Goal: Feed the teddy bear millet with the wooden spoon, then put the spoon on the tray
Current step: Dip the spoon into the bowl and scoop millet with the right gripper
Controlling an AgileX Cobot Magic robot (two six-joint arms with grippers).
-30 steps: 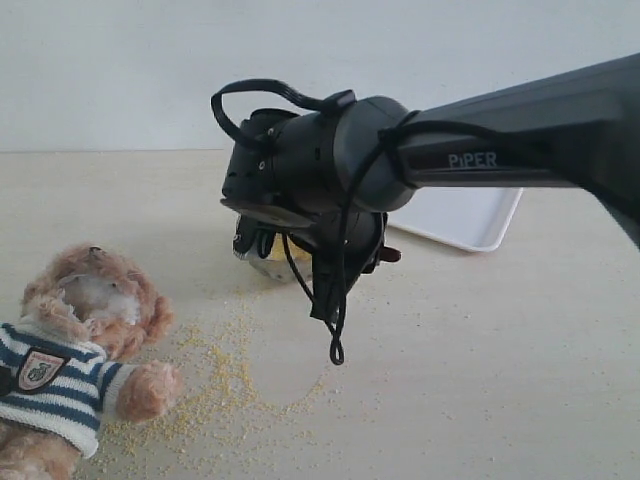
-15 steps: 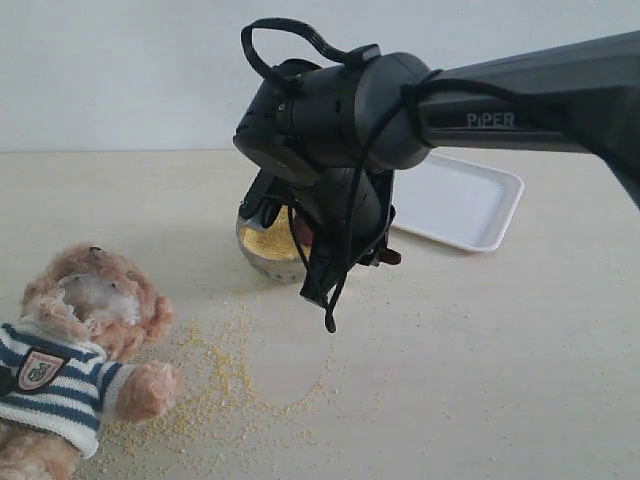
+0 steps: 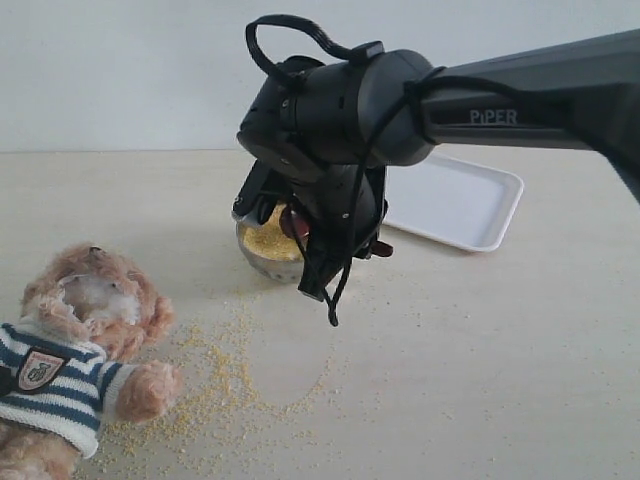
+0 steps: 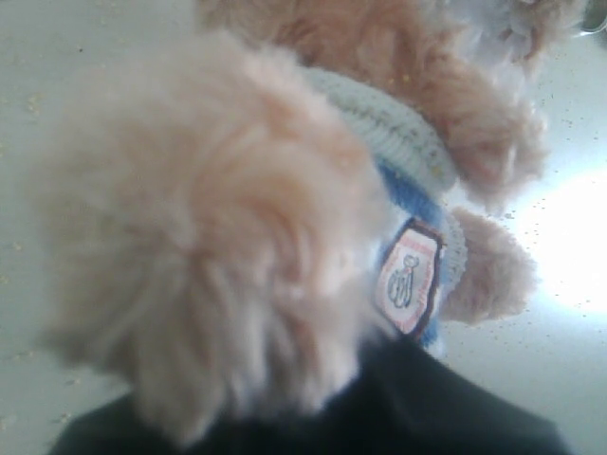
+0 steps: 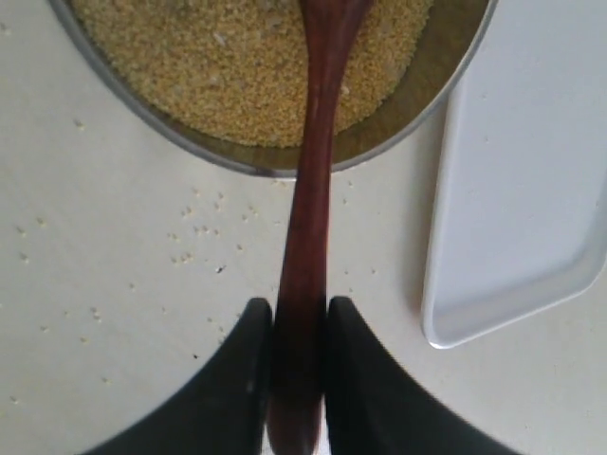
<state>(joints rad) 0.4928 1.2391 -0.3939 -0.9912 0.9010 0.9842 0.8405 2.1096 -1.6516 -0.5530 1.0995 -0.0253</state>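
The teddy bear [image 3: 75, 345] in its striped sweater lies at the lower left; its fur [image 4: 218, 237] and badge fill the left wrist view. My left gripper [image 4: 313, 389] is a dark mass under the fur, shut on a fuzzy limb, fingertips hidden. My right gripper [image 5: 299, 322] is shut on the handle of the wooden spoon [image 5: 308, 227]. The spoon's bowl end reaches over the millet [image 5: 237, 66] heaped in a steel bowl [image 3: 262, 258]. In the exterior view the right gripper [image 3: 335, 245] hangs over that bowl with the spoon [image 3: 293, 222]. The white tray [image 3: 455, 200] lies behind on the right.
Loose millet grains [image 3: 215, 385] lie scattered on the pale tabletop between the bear and the bowl. The tray's rim [image 5: 446, 284] runs close beside the steel bowl. A black cable loop [image 3: 335, 300] dangles from the right wrist.
The right gripper with the spoon rose and shifted right, uncovering the bowl of millet, then rose very slightly more over it. The bear and the tray stayed put.
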